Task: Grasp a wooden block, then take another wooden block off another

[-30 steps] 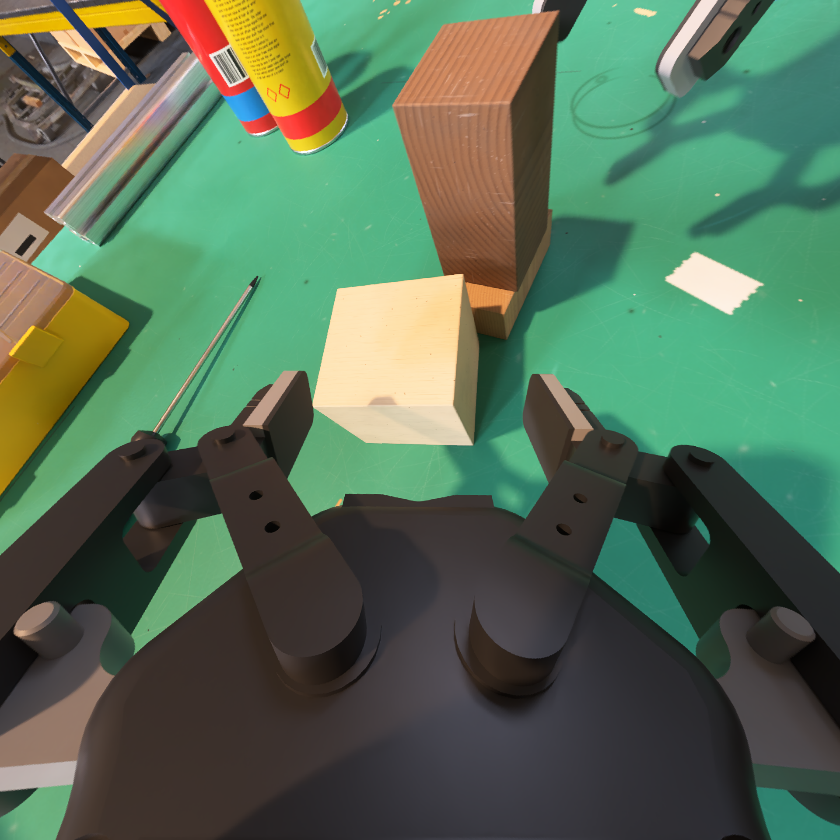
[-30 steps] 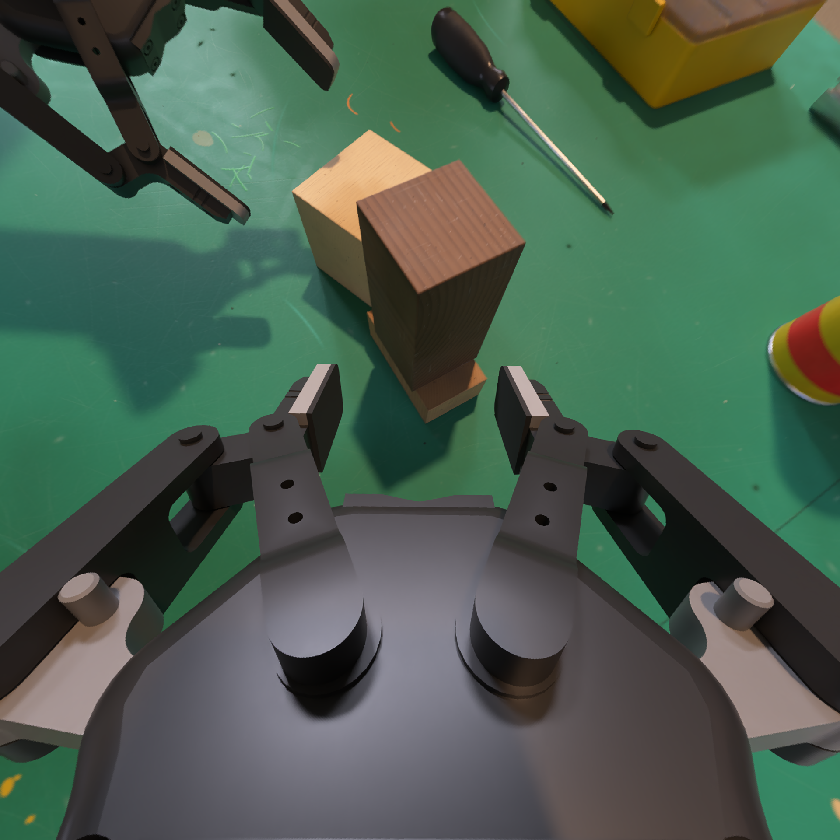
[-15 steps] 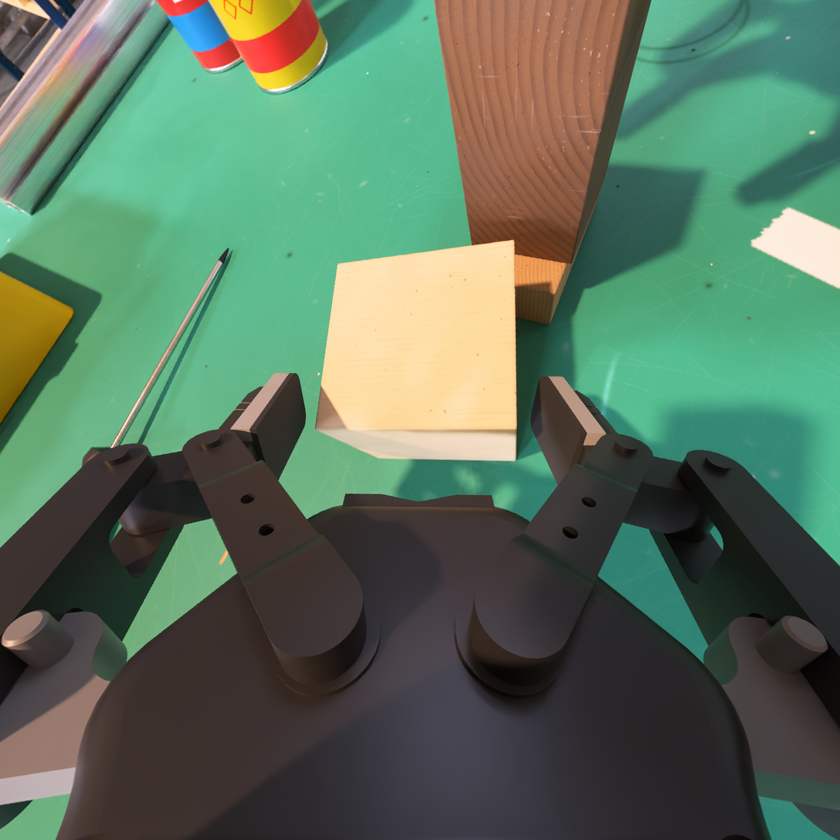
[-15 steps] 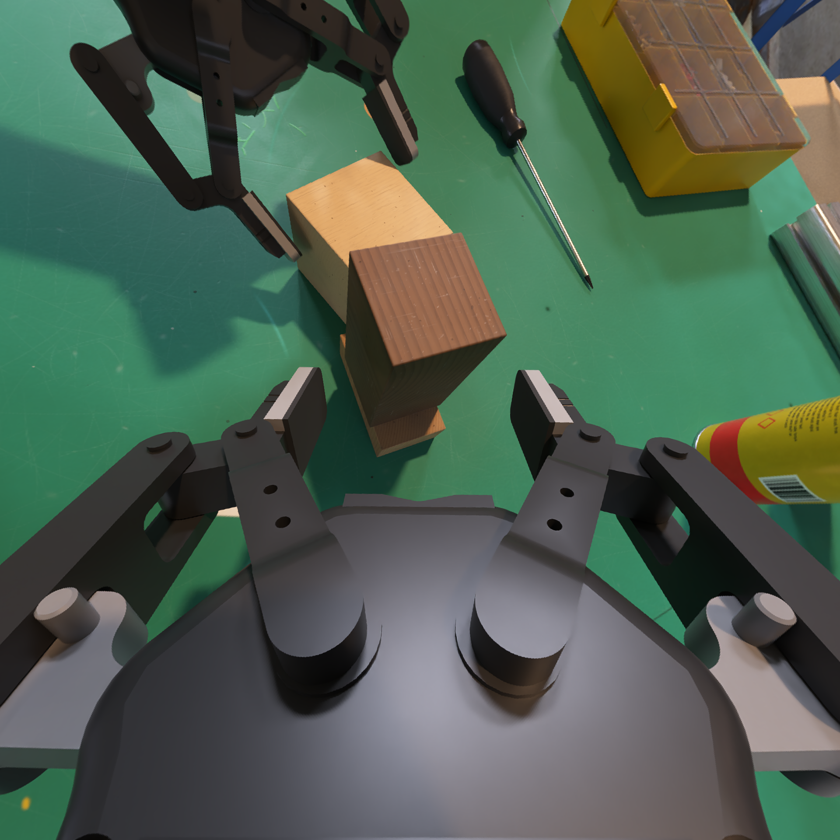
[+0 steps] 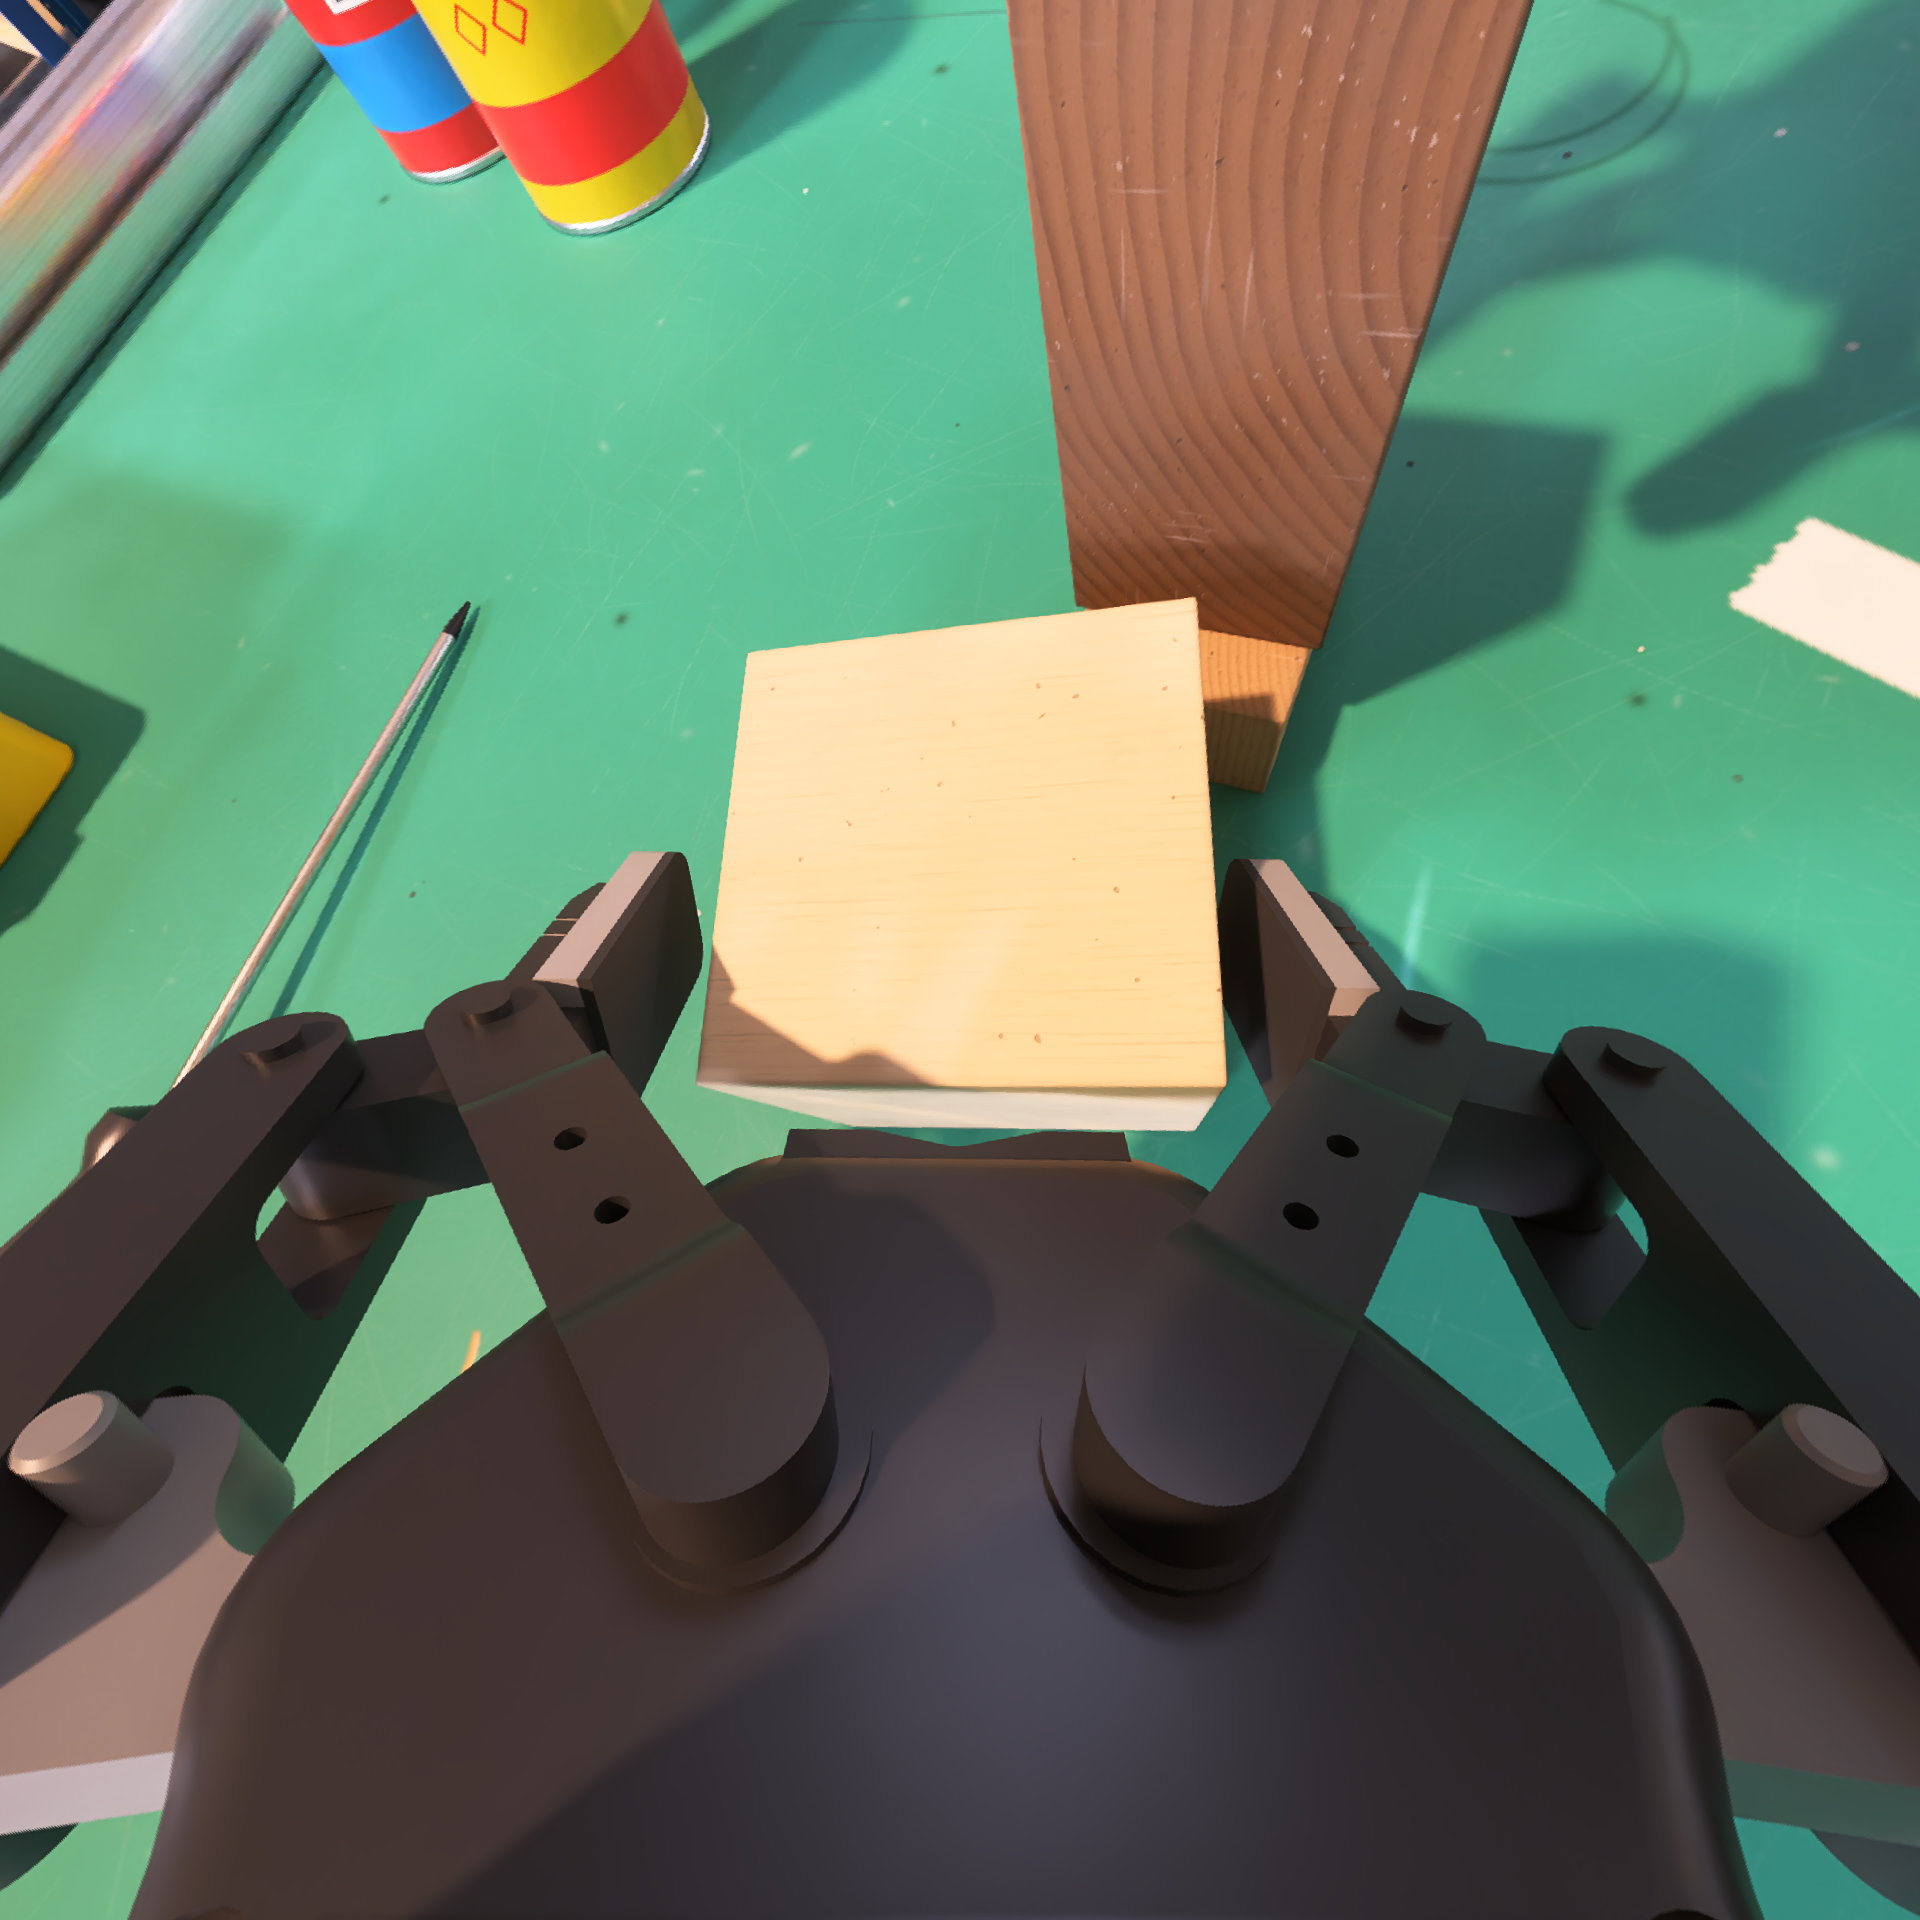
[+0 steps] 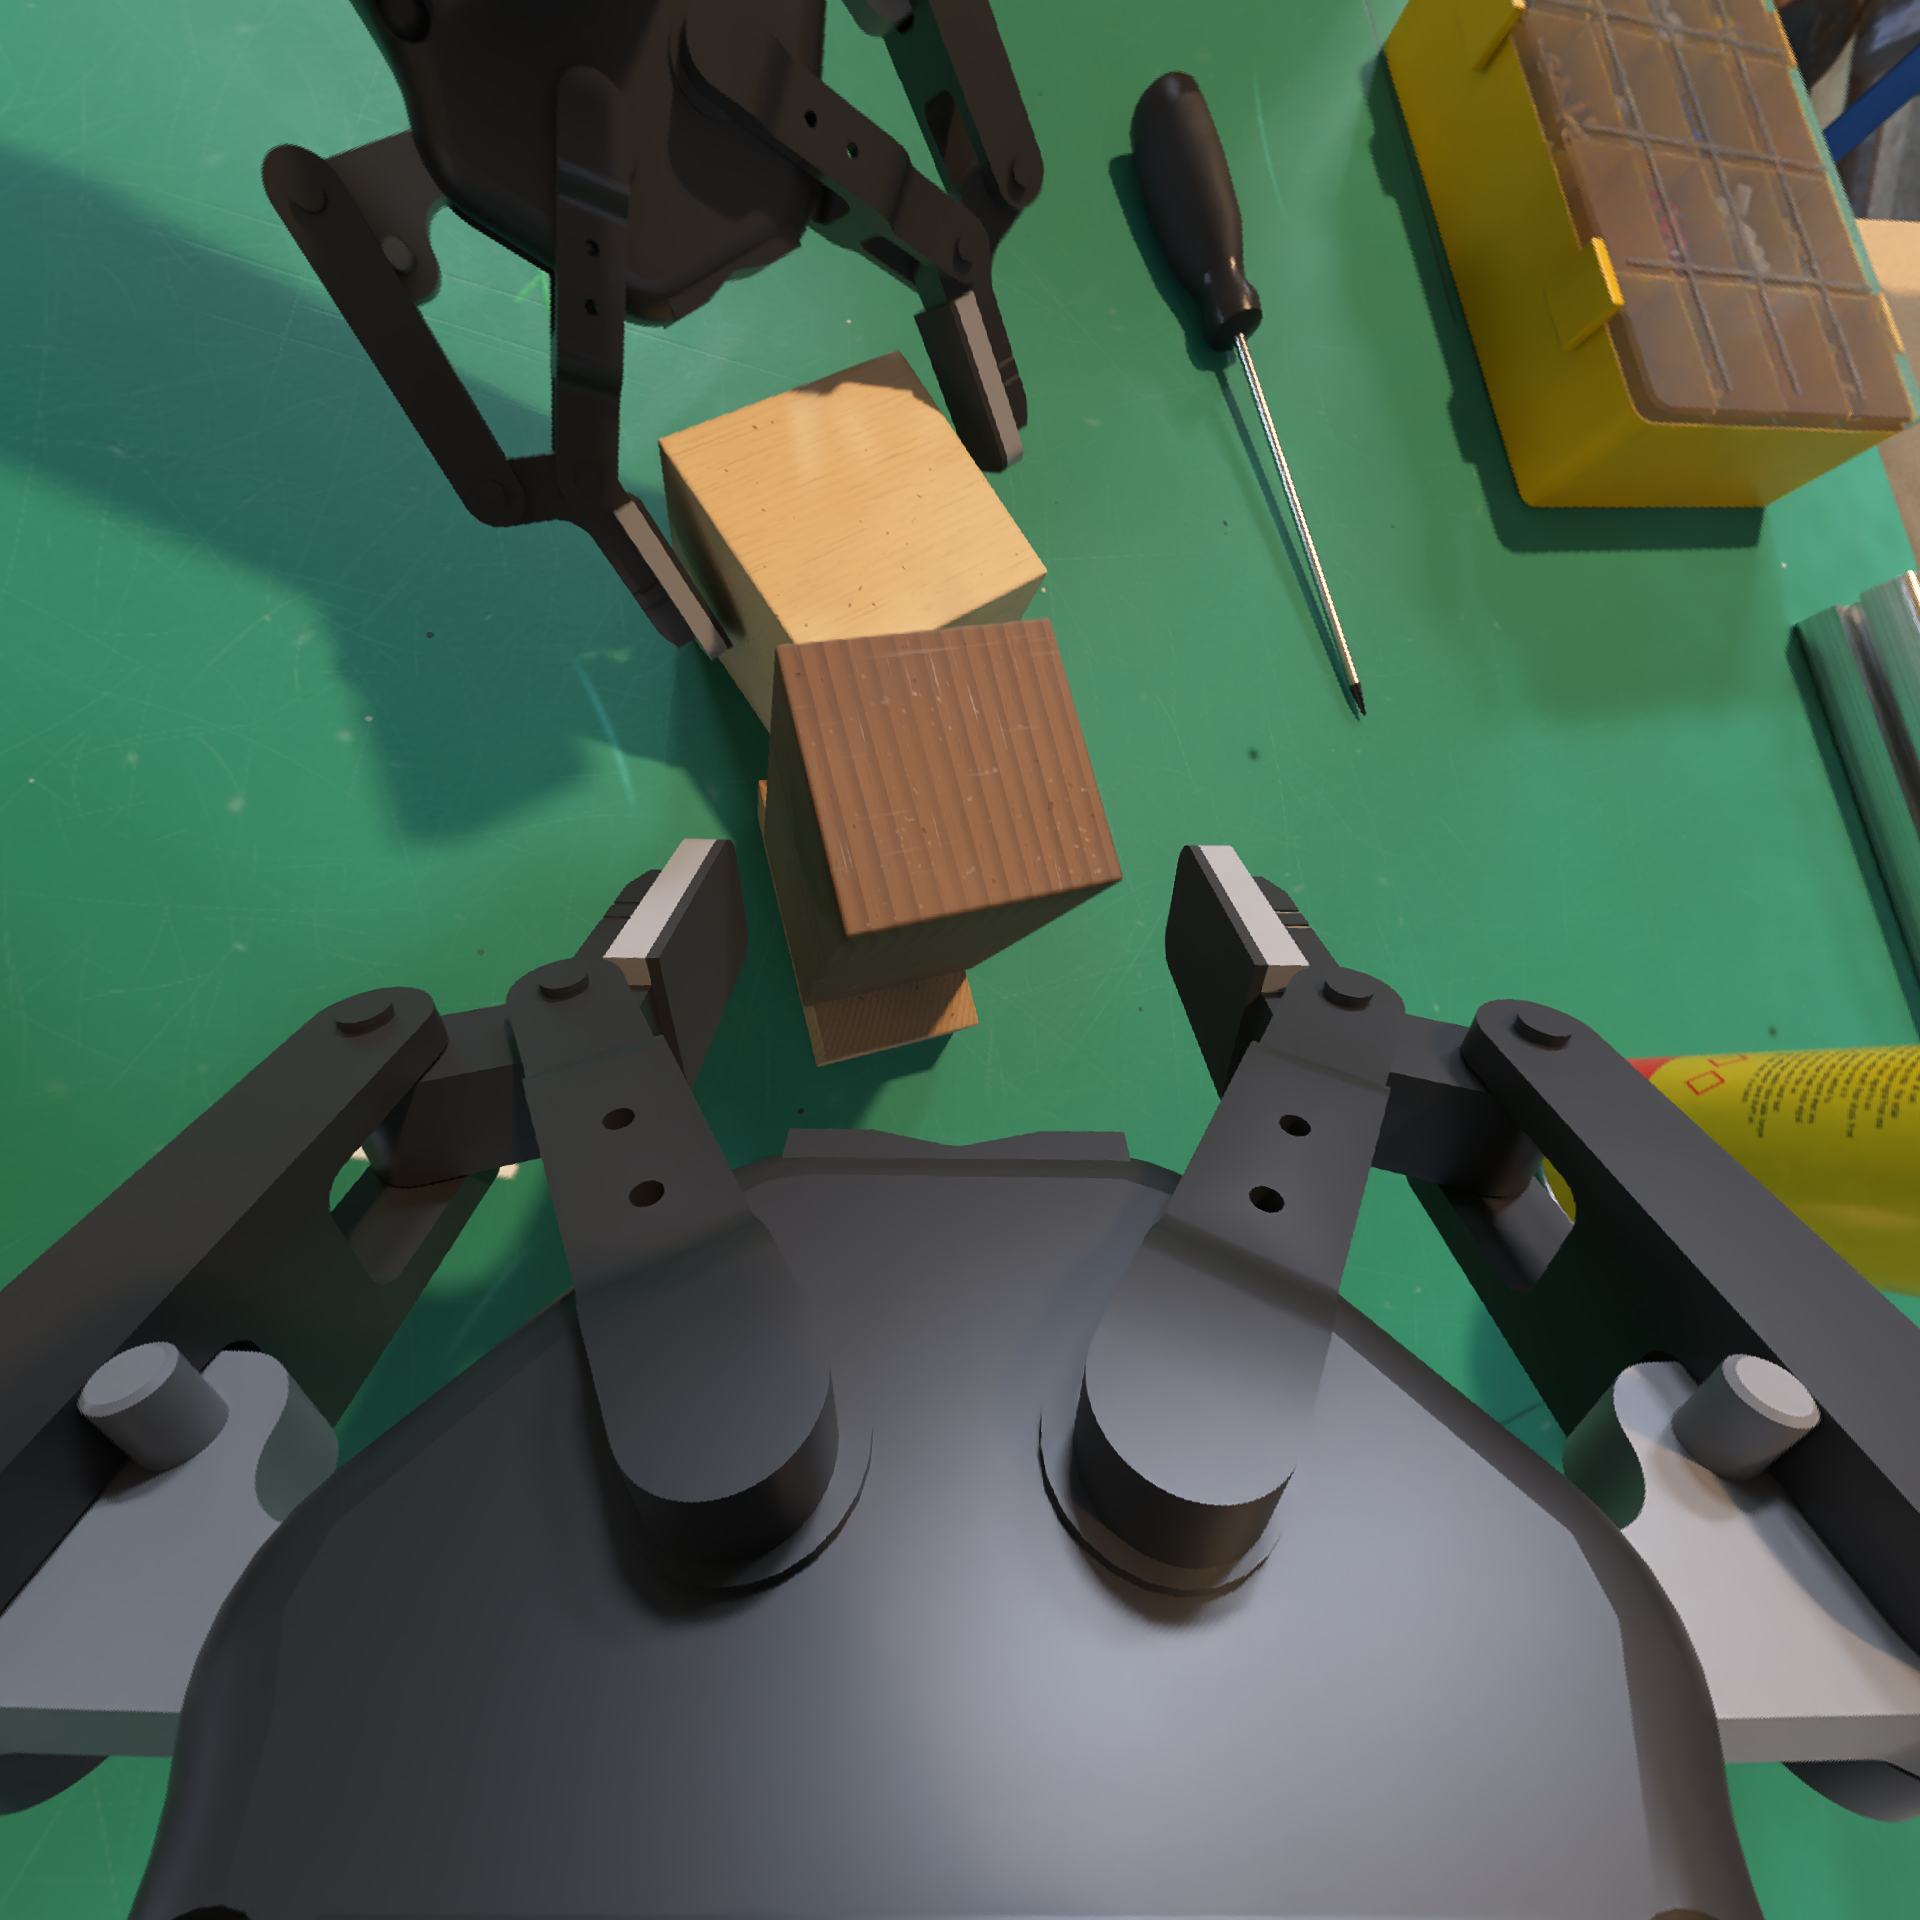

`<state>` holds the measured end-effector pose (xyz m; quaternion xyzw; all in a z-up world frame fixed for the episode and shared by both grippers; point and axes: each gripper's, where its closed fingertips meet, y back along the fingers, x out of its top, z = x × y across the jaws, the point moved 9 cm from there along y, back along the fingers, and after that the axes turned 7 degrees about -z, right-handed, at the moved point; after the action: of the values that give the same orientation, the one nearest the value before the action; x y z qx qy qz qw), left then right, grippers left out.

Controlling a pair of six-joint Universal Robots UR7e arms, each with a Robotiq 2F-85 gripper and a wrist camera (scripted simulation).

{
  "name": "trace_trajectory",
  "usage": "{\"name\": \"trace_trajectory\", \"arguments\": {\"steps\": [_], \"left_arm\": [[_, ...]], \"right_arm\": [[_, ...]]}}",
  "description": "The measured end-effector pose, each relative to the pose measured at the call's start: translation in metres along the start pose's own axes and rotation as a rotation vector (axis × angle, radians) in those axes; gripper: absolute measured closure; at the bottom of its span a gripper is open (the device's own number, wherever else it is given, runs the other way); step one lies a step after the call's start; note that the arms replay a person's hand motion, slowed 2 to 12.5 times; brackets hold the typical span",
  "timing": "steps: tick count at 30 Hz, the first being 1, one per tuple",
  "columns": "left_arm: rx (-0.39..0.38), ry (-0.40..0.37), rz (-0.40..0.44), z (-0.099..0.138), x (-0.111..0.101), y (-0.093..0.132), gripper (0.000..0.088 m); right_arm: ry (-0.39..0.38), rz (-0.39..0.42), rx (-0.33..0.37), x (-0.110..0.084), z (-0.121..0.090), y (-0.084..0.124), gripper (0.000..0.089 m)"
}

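Note:
A pale wooden cube (image 5: 971, 862) sits on the green mat. My left gripper (image 5: 961, 935) is open and straddles it, one finger on each side, with small gaps. Behind the cube a tall dark brown block (image 5: 1236, 312) stands upright on a thin light-brown block (image 5: 1252, 707). In the right wrist view my right gripper (image 6: 961, 914) is open just above the dark block's top (image 6: 940, 769), fingers to either side. The thin block (image 6: 894, 1023) shows under it, the pale cube (image 6: 847, 509) beyond, between the left gripper's fingers (image 6: 982, 379).
A screwdriver (image 6: 1210, 229) lies right of the cube in the right wrist view, its shaft (image 5: 332, 821) left of my left gripper. A yellow parts box (image 6: 1662, 249), metal tubes (image 6: 1870, 707) and spray cans (image 5: 582, 104) stand around. White tape (image 5: 1839, 603) lies on the mat.
My left gripper has come down and forward until its fingers straddle the pale cube. My right gripper has moved over the dark block, now seen from more directly above. Both stay open.

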<state>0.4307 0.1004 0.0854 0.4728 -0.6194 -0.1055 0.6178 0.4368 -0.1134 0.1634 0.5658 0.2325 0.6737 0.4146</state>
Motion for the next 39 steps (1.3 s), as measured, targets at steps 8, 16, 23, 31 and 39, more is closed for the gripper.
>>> {"name": "trace_trajectory", "arguments": {"steps": [8,16,23,31,39], "left_arm": [[-0.027,0.010,0.030,0.000,0.001,-0.001,0.0084],[-0.040,-0.015,0.029,0.002,0.001,0.001,0.0147],[-0.062,-0.033,0.019,0.005,0.003,0.002,0.0147],[-0.074,-0.037,0.012,0.005,0.004,0.002,0.0148],[-0.084,-0.045,0.015,0.006,0.003,0.003,0.0148]], "right_arm": [[0.066,-0.049,-0.010,0.006,0.004,-0.001,0.0177],[0.143,-0.070,-0.008,0.017,0.004,-0.001,0.0163],[0.226,-0.113,0.034,0.023,0.005,-0.010,0.0198],[0.239,-0.169,0.079,0.026,0.009,-0.014,0.0340],[0.195,-0.166,0.190,0.028,0.013,-0.014,0.0387]]}}
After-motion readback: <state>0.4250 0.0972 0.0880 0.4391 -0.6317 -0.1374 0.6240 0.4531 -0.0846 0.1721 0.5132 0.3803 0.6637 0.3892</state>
